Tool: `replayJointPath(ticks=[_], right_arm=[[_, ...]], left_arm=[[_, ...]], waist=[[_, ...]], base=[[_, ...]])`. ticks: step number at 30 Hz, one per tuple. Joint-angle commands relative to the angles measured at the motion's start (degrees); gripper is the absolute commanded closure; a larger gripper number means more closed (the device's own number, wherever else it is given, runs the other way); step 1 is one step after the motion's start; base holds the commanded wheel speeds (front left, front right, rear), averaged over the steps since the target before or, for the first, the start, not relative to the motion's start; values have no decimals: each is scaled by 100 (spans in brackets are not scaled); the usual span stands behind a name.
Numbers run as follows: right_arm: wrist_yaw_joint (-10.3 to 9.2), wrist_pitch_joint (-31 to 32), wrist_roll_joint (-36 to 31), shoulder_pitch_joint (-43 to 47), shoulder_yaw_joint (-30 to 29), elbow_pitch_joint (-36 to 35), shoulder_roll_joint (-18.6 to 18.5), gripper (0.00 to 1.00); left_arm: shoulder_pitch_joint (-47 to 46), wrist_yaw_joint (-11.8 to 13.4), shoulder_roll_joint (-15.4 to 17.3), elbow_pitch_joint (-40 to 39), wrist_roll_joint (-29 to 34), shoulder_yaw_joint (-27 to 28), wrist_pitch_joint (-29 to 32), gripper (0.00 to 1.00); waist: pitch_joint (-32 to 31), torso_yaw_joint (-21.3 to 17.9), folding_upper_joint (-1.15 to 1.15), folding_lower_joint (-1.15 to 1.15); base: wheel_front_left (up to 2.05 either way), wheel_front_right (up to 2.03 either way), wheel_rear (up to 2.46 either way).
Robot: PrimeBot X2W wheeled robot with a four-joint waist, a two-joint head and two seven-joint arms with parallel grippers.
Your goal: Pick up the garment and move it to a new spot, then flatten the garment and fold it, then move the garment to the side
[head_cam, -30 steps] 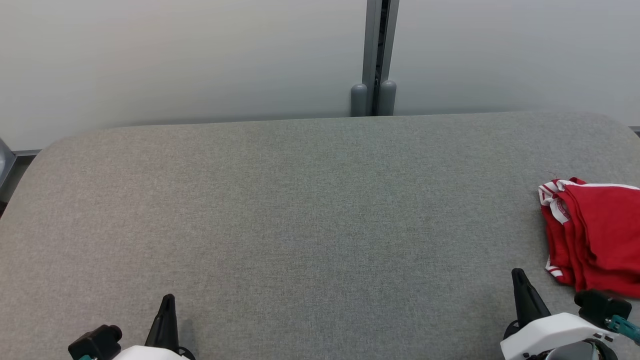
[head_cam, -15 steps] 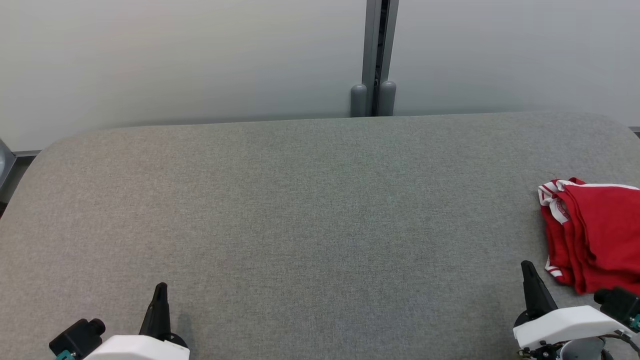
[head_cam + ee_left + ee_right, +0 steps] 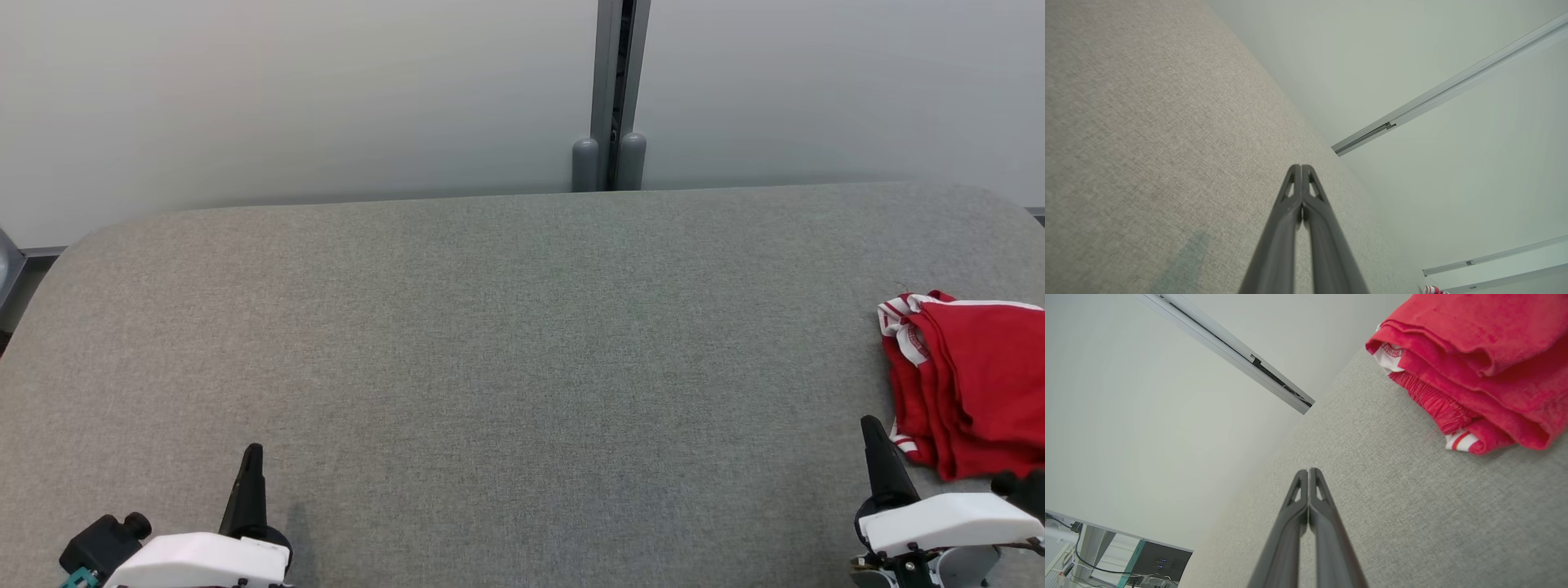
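Observation:
A red garment (image 3: 971, 384) with white striped trim lies folded in layers at the right edge of the grey fabric table (image 3: 506, 343); in the right wrist view the garment (image 3: 1474, 363) fills the upper right corner. My right gripper (image 3: 870, 426) is shut and empty, just left of the garment's near corner, apart from it. The right gripper (image 3: 1308, 471) shows its fingers pressed together over bare fabric. Near the front left of the table my left gripper (image 3: 252, 451) is shut with nothing in it; the left gripper (image 3: 1300, 167) hangs over bare fabric.
A pale wall with a grey vertical post (image 3: 612, 98) runs behind the table's far edge. A desk with equipment (image 3: 1147, 563) shows low in the right wrist view. A sliver of the garment (image 3: 1433, 290) peeks at the bottom of the left wrist view.
Both grippers have drifted outward and slightly forward: the left one leftward, the right one rightward toward the garment. The garment has stayed put.

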Motion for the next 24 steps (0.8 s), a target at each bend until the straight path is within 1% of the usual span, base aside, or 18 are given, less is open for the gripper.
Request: replayJointPath(ticks=[1, 15, 24], right_arm=[[1, 70, 223, -73, -36, -129, -55, 100], [1, 297, 1143, -68, -135, -320, -66, 100], [1, 415, 1611, -65, -187, -412, -73, 100]], left_arm=[[-185, -42, 36, -103, -197, 54, 51, 100], [-263, -124, 42, -226, -1029, 168, 282, 100], [-314, -173, 46, -287, -1447, 227, 402, 100]], waist=[[-1, 0, 0, 0], [-9, -4, 0, 0], [-14, -6, 0, 0]], base=[[0, 0, 0], [0, 0, 0], [0, 0, 0]])
